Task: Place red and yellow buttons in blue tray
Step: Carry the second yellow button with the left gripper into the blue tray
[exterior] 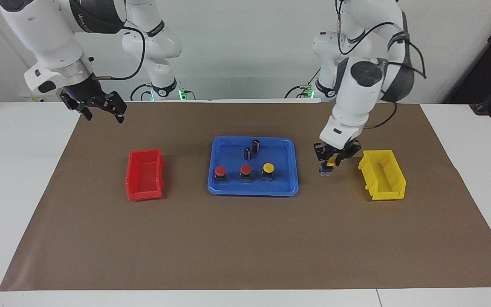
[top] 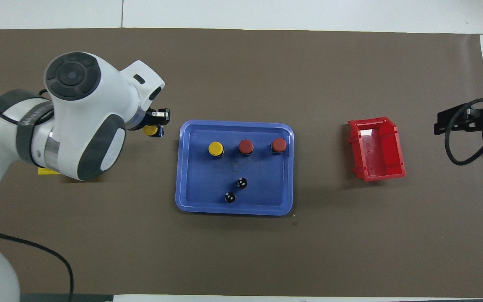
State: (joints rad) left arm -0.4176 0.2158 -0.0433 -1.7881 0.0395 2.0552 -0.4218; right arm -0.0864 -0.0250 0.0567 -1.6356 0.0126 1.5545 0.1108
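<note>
Above the brown mat (exterior: 245,238), a small, rigid, seemingly light yellow button (exterior: 330,163) is pinched by the left gripper (exterior: 330,164) right of the blue tray (exterior: 288,187), best held by its base; the right gripper (exterior: 100,111), upper left, is spread.

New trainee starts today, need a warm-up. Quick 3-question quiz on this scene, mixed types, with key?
1. True or false: both red buttons stand in the blue tray.
2. Multiple choice: the left end effector is shut on
A. a dark capless cylinder
B. a yellow button
C. the yellow bin
3. Fill in: the right end effector waits, open, over the table's edge, nearest the ___ bin.

Key:
1. True; a yellow button stands beside them.
2. B: the held yellow button hangs between the tray and the yellow bin.
3. red: the red bin.
</note>
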